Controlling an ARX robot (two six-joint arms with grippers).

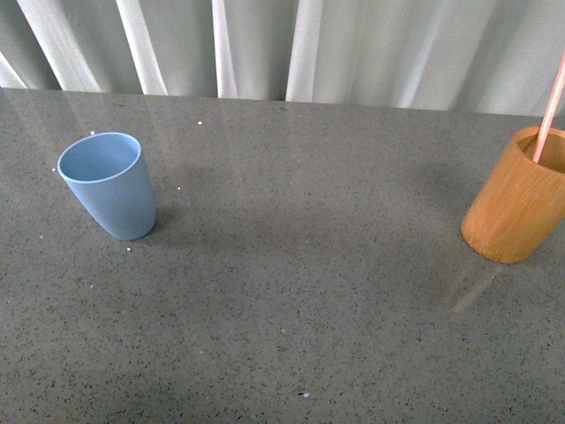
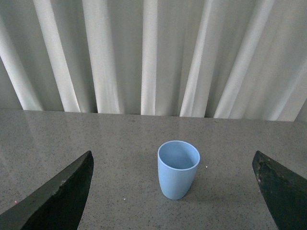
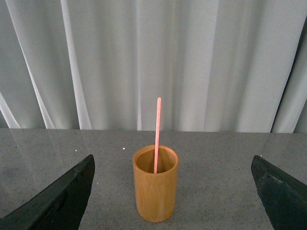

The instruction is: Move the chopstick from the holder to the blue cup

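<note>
1. Front view: the chopstick stands in the holder at the right edge of the frame. Its long axis runs steeply up and leans slightly right. Its lower end is inside the holder's mouth and its upper end is cut off by the frame edge, so its full length does not show. The blue cup stands on its base at the left of the frame, well apart from the holder, with bare grey speckled table between them. A white curtain fills the top of the frame. Neither arm shows here.

2. Left wrist view: the left gripper is spread wide and holds nothing. Its two dark fingers flank the blue cup without touching it. The cup sits upright, centred between them and further off on the table. As far as its interior shows, it looks empty. No chopstick shows in this view.

3. Right wrist view: the right gripper is likewise spread wide, grasping nothing. The holder stands upright, centred between the fingers and apart from both. The chopstick rises almost vertically from its mouth, clear of the gripper. Most of its visible length is above the rim. It is the only thing seen in the holder.
</note>
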